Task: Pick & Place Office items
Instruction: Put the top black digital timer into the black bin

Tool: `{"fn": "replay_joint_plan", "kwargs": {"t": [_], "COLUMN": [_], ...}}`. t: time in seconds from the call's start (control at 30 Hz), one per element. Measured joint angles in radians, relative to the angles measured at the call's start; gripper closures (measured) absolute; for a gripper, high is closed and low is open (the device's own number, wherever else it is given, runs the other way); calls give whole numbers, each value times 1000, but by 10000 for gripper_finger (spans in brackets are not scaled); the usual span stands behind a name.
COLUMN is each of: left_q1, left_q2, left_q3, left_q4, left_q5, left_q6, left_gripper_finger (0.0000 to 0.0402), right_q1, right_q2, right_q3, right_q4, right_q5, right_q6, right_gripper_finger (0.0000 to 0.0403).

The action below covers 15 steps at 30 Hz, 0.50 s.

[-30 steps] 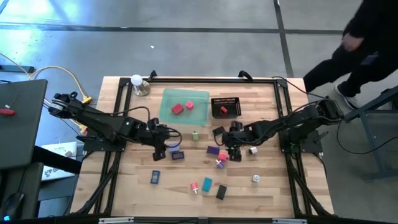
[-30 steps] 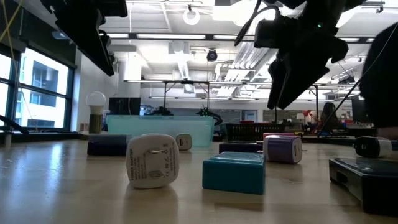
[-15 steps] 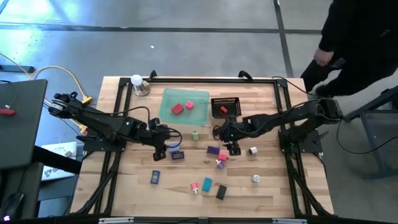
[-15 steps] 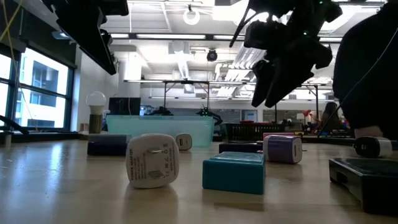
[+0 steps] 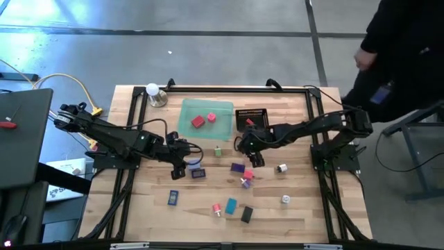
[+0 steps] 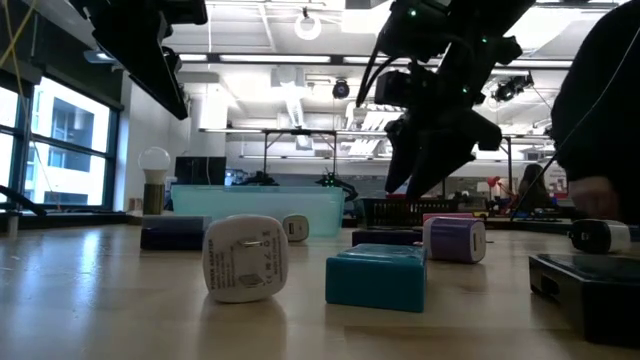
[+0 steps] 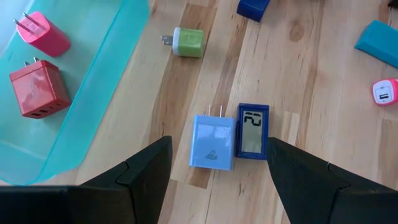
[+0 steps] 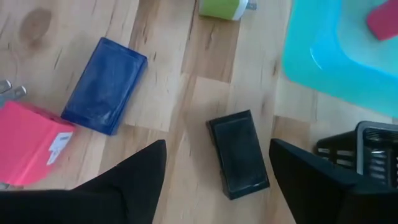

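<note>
The right claw hangs released over 1 small black block (stiff, light, probably slick); pinch its 2 long sides. The left claw waits, released.

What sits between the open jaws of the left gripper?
In the left wrist view, a light blue charger and a small blue LCD clock lie side by side on the wooden table.

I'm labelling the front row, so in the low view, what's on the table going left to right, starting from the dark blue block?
dark blue block → white charger → teal block → purple charger
</note>
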Motion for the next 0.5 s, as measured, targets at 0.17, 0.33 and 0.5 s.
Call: {"fn": "replay_joint_plan", "kwargs": {"t": [0.17, 0.33, 0.5], "left_q1": [0, 0, 0], "left_q2": [0, 0, 0], "left_q3": [0, 0, 0], "left_q4": [3, 6, 10], "left_q5": [0, -1, -3], "left_q6": [1, 1, 1], "left_gripper_finger": [151, 151, 151], "right_q1": [-16, -23, -24], "right_q2": [0, 24, 74], "right_q3": [0, 0, -1], "right_q4": [-5, 7, 36], "right_q5": [-14, -34, -15], "right_q6": [12, 13, 8], "right_gripper_finger": [146, 148, 148]}}
